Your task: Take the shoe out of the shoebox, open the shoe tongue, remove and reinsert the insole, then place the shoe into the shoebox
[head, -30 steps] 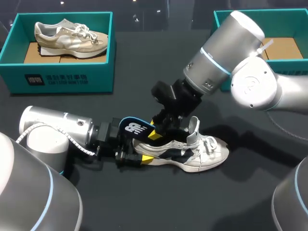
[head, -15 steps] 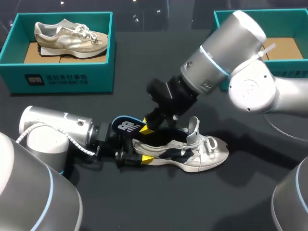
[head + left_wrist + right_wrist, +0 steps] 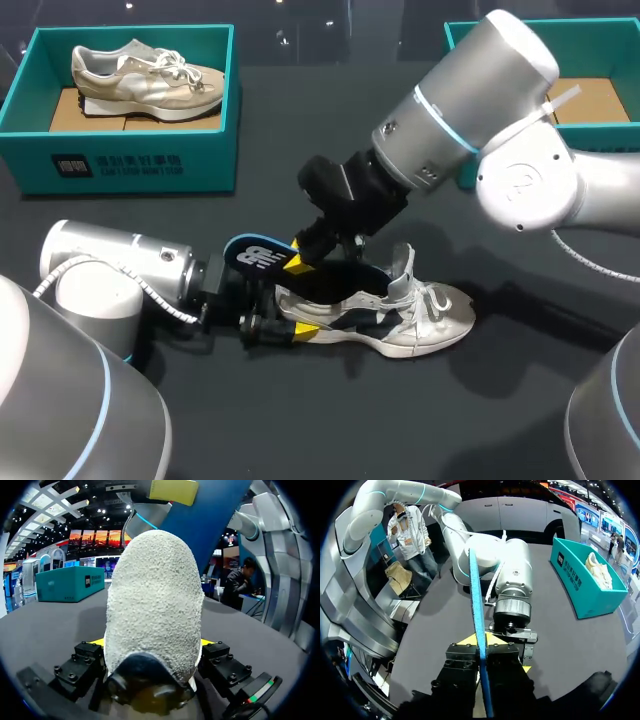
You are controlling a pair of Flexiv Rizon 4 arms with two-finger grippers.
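A white and navy shoe [image 3: 400,315] lies on its sole on the dark table, toe to the right, tongue standing up. My left gripper [image 3: 290,320] comes in low from the left and has its fingers on both sides of the heel; the insole's pale underside fills the left wrist view [image 3: 152,605]. My right gripper [image 3: 297,263] hangs above the heel, shut on the dark blue insole [image 3: 255,257], which is lifted and sticks out to the left. In the right wrist view the insole [image 3: 477,605] stands edge-on between the yellow tips [image 3: 482,641].
A teal shoebox [image 3: 130,160] at the back left holds a beige shoe [image 3: 145,78]. A second teal box [image 3: 460,40] stands at the back right, partly behind my right arm. Bare table lies in front of the shoe.
The right gripper has closed on the insole and drawn it up and to the left, out of the shoe's heel. The left gripper and shoe have stayed put.
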